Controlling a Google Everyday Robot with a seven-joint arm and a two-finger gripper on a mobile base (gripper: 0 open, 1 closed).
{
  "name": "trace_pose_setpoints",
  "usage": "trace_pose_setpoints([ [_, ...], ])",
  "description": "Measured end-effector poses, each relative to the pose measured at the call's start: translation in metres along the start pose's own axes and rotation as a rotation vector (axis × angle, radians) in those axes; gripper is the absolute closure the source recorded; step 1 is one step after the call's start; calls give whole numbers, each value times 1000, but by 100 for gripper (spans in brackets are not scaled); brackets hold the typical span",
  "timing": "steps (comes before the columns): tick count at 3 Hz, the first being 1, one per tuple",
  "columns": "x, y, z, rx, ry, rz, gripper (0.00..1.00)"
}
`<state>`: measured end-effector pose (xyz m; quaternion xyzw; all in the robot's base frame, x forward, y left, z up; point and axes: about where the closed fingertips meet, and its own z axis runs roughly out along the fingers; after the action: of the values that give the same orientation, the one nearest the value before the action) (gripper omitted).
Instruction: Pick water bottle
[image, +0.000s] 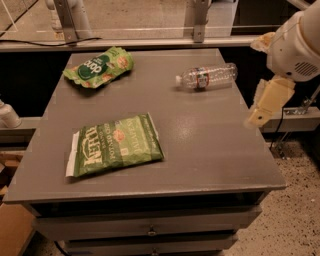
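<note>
1. The water bottle (207, 77) lies on its side near the far right corner of the table (210, 150), untouched.
2. The gripper (267, 104) hangs beyond the table's right edge; it is wide open.
3. This looks like the approach step: next, it likely needs to swing over the bottle and descend.

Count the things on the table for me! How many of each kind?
Chip bags: 2
Bottle: 1
Total: 3
The hand hovers beside the table, at the edge nearest the bottle, holding nothing.
</note>
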<state>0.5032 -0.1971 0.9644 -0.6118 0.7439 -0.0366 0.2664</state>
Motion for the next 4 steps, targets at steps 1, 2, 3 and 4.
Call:
trace_pose_setpoints([
  [1, -11, -40, 25, 26, -66, -23, 0],
  [2, -23, -78, 55, 29, -93, -65, 0],
  [3, -35, -105, 88, 19, -92, -112, 0],
  [4, -40, -128, 128, -3, -68, -153, 0],
])
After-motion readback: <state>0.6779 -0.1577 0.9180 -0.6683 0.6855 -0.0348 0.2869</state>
